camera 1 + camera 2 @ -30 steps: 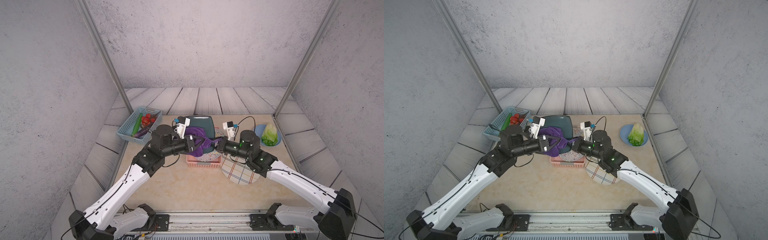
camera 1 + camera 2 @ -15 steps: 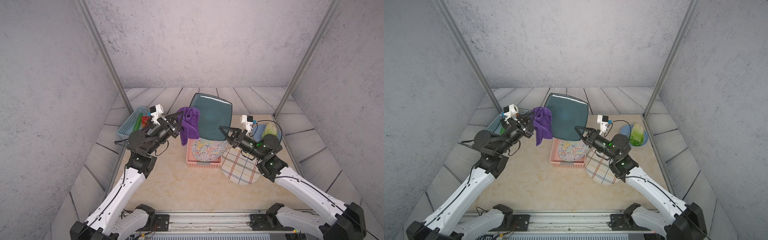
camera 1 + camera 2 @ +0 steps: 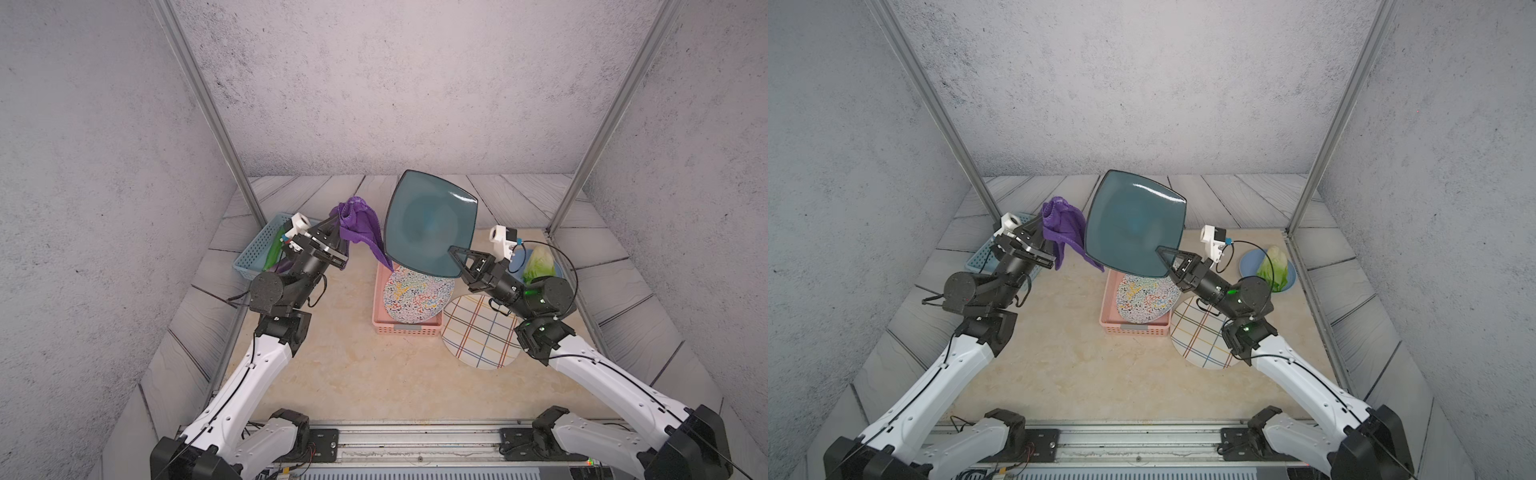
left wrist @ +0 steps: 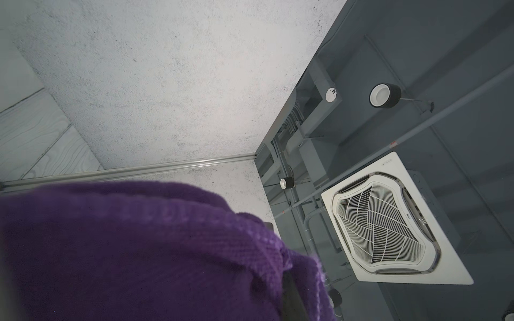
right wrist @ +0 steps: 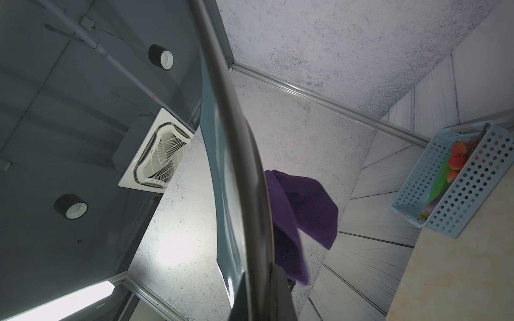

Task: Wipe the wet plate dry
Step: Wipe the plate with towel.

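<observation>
A square teal plate [image 3: 430,226] [image 3: 1133,226] hangs tilted on edge above the pink basket, its face toward the top views. My right gripper [image 3: 455,254] [image 3: 1163,251] is shut on the plate's lower right corner. In the right wrist view the plate's rim [image 5: 239,166] runs straight out from the jaws. My left gripper [image 3: 337,227] [image 3: 1040,233] is shut on a purple cloth [image 3: 359,226] [image 3: 1064,227]. The cloth [image 5: 303,211] hangs just left of the plate; whether it touches the rim I cannot tell. The cloth [image 4: 139,250] hides the left fingers in the left wrist view.
Under the plate stands a pink basket [image 3: 405,330] holding a speckled plate [image 3: 415,295]. A plaid plate [image 3: 478,332] lies to its right. A blue dish [image 3: 555,272] with lettuce [image 3: 538,262] sits at back right. A blue basket [image 3: 257,253] with vegetables is at back left.
Both arms rose higher over the pink basket. The teal plate went up and turned its face toward the top views. The cloth came off the plate and now hangs at its left.
</observation>
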